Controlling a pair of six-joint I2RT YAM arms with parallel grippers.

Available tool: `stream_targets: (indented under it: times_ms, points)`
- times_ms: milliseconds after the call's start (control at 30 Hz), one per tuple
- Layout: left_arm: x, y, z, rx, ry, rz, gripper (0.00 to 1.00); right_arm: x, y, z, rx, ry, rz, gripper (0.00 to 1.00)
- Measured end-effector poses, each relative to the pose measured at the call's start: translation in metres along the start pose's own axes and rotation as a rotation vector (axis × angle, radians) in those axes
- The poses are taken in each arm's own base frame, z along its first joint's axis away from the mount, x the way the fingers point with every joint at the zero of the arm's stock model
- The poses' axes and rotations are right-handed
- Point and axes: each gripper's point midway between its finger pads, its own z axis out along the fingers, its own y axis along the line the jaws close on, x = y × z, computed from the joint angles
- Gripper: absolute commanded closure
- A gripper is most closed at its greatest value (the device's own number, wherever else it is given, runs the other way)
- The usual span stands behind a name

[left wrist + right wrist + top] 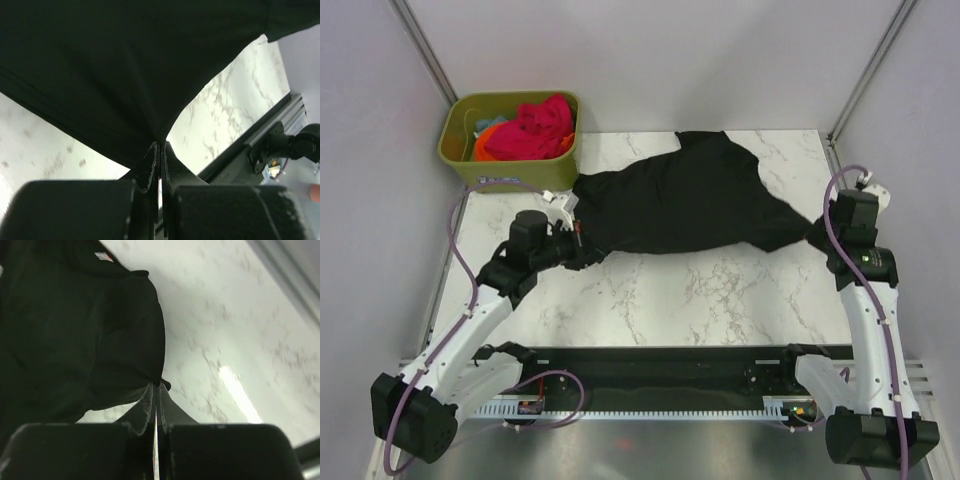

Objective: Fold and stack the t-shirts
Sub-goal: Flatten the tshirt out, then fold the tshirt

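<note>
A black t-shirt point(680, 200) stretches across the back half of the marble table, pulled taut between both arms. My left gripper point(582, 240) is shut on its left edge; in the left wrist view the cloth point(125, 75) runs up from the pinched fingertips point(161, 145). My right gripper point(817, 228) is shut on the shirt's right corner, and the black fabric point(80, 335) hangs left of the closed tips point(156, 385) in the right wrist view. More t-shirts, a pink-red one point(532, 128) over orange point(483, 148) and teal, lie bunched in the bin.
An olive-green plastic bin point(510, 160) stands at the table's back left corner. White walls close in on both sides. A black rail with cable tray point(660, 375) runs along the near edge between the arm bases.
</note>
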Motion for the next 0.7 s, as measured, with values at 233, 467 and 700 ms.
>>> stream_targets:
  times_ms: [233, 467, 700]
  points:
    - [0.101, 0.029, 0.013, -0.064, 0.266, -0.235, 0.98, 0.085, -0.052, -0.004, 0.167, 0.174, 0.045, 1.0]
    - [0.14, 0.035, 0.008, -0.11, 0.352, -0.355, 0.98, 0.074, -0.058, -0.015, 0.2, 0.089, 0.141, 1.0]
    - [0.14, 0.037, 0.008, -0.139, 0.328, -0.4, 0.98, 0.083, -0.049, 0.008, 0.186, 0.135, 0.156, 1.0]
